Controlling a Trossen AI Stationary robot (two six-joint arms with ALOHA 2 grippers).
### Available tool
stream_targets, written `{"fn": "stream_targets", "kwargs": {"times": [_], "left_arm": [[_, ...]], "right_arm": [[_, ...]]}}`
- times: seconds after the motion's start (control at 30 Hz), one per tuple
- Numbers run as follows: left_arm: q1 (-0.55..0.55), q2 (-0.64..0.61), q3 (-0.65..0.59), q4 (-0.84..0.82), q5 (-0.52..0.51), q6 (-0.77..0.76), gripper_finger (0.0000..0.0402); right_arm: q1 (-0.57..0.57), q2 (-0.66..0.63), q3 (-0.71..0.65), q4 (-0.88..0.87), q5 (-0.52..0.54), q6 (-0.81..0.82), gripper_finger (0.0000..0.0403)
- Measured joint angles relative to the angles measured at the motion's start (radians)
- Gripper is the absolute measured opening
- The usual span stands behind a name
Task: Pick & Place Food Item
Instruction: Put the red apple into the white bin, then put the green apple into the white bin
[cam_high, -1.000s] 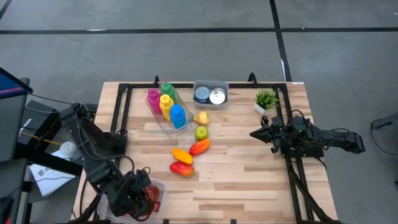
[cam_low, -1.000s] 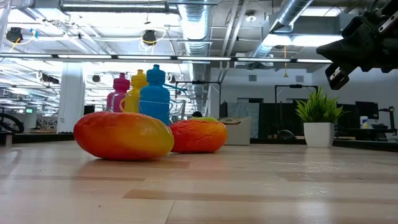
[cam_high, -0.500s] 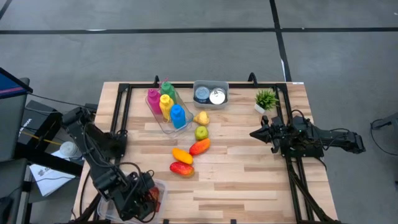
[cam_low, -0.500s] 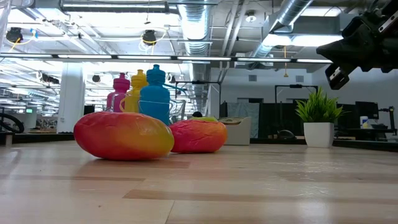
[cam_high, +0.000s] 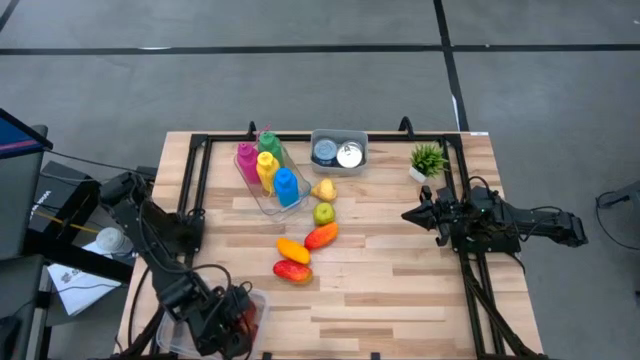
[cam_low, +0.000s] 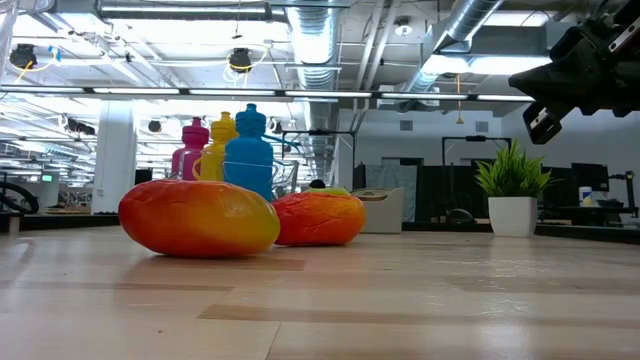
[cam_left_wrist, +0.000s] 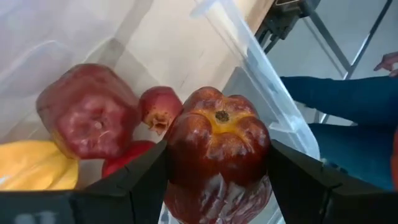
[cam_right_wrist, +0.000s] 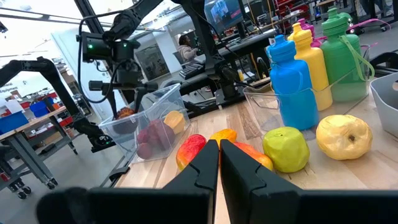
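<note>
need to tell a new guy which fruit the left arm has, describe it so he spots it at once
Go to the clear plastic tub at the table's near left corner, where the left end effector hangs. Between its fingers is a dark red apple, glossy with a yellowish stem end, the only fruit held above the duller red ones.

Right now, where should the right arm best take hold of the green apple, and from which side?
Grip the green apple across its round middle, coming from above. The pear and the red-orange fruit crowd it on the far and near sides, so the right arm's fingers would probably fit best on its two free sides, left and right.
</note>
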Motion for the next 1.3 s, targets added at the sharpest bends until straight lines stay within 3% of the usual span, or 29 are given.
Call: {"fn": "stream_targets", "kwargs": {"times": [1.0, 1.3], "left_arm": [[0.032, -0.005, -0.012, 0.06, -0.021, 0.005, 0.0328], [0.179, -0.173, -0.012, 0.075, -0.032, 0.213, 0.0333]], "right_arm": [[0.0, 0.0, 0.0, 0.0, 0.0, 0.0, 0.0012], [0.0, 0.0, 0.0, 0.0, 0.0, 0.0, 0.0012]]}}
